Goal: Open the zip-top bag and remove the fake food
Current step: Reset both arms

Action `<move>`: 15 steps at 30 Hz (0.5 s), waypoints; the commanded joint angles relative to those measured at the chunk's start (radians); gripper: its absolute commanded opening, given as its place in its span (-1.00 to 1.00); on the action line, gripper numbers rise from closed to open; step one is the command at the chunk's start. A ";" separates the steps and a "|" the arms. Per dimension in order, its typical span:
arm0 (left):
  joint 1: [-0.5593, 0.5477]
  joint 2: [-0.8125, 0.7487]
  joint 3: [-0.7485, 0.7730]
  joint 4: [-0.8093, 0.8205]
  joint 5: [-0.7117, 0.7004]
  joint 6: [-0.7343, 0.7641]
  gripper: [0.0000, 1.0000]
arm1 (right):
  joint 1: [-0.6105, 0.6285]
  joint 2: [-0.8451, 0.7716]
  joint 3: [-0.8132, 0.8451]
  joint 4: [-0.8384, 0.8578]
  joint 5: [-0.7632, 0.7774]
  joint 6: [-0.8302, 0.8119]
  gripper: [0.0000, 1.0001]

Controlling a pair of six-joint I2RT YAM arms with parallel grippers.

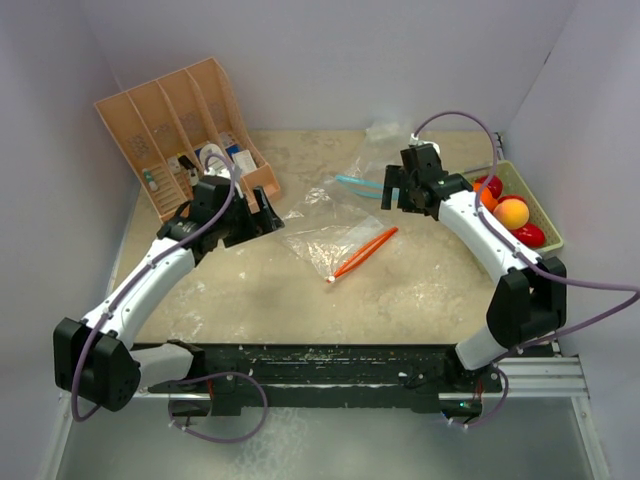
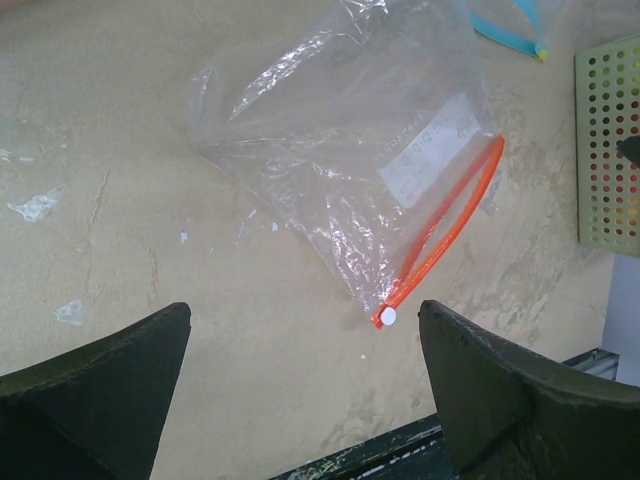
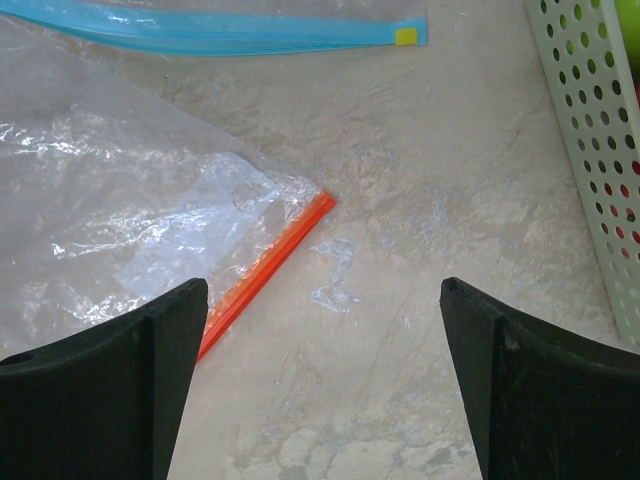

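Left wrist view: my left claw (image 2: 305, 320) stands wide open, with 2 dark fingers (image 2: 110, 380) spread and nothing between them. It hovers above the beige marbled table (image 2: 120, 200). Just ahead of it lies the clear plastic zip-top bag (image 2: 340, 150), flat and crumpled. Its orange zip strip (image 2: 452, 212) runs diagonally, and the 2 tracks stand slightly apart along the middle. The white slider tab (image 2: 388, 317) sits at the end of the strip nearest this claw.

Right wrist view: my right claw (image 3: 325, 290) is also spread wide and grips nothing. The far corner of the same bag lies under its left finger. Beyond it lies a second clear bag with a blue zip strip (image 3: 230, 30).

Top external view: the 2 claws face each other across the bag with the orange strip. The fake food (image 1: 512, 212), glossy plastic fruits in red, orange and yellow-orange, sits in the pale green perforated rectangular tray (image 1: 545, 222) at the right edge of the table, beside my right arm. No fruit is visible in the bag. A peach-coloured slotted organiser (image 1: 170, 115) stands at the far left corner.
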 commanded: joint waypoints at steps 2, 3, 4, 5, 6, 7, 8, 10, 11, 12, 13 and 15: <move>0.006 -0.036 -0.019 0.023 -0.013 -0.030 0.98 | 0.003 -0.021 0.027 0.003 0.010 -0.005 1.00; 0.006 -0.039 -0.022 0.026 -0.011 -0.036 0.98 | 0.003 -0.023 0.025 0.003 0.008 -0.009 1.00; 0.005 -0.041 -0.023 0.035 -0.006 -0.040 0.98 | 0.003 -0.027 0.021 0.007 0.005 -0.014 1.00; 0.006 -0.042 -0.025 0.038 -0.003 -0.042 0.98 | 0.003 -0.035 0.015 0.014 0.002 -0.019 1.00; 0.006 -0.043 -0.025 0.040 -0.003 -0.044 0.98 | 0.003 -0.045 0.008 0.020 -0.002 -0.024 0.99; 0.006 -0.042 -0.025 0.041 -0.004 -0.045 0.99 | 0.003 -0.054 0.004 0.023 -0.005 -0.027 0.99; 0.006 -0.044 -0.026 0.045 -0.006 -0.047 0.99 | 0.003 -0.064 0.000 0.026 -0.010 -0.029 0.99; 0.006 -0.041 -0.031 0.055 -0.007 -0.052 0.98 | 0.003 -0.079 -0.005 0.026 -0.010 -0.030 0.98; 0.006 -0.038 -0.032 0.058 -0.006 -0.055 0.99 | 0.003 -0.085 -0.007 0.027 -0.009 -0.030 0.98; 0.006 -0.035 -0.029 0.060 -0.006 -0.058 0.99 | 0.003 -0.089 -0.012 0.029 -0.009 -0.030 0.98; 0.006 -0.033 -0.029 0.062 -0.005 -0.059 0.99 | 0.003 -0.094 -0.016 0.033 -0.009 -0.028 0.97; 0.006 -0.031 -0.026 0.061 -0.005 -0.059 0.98 | 0.003 -0.104 -0.027 0.042 -0.008 -0.027 0.95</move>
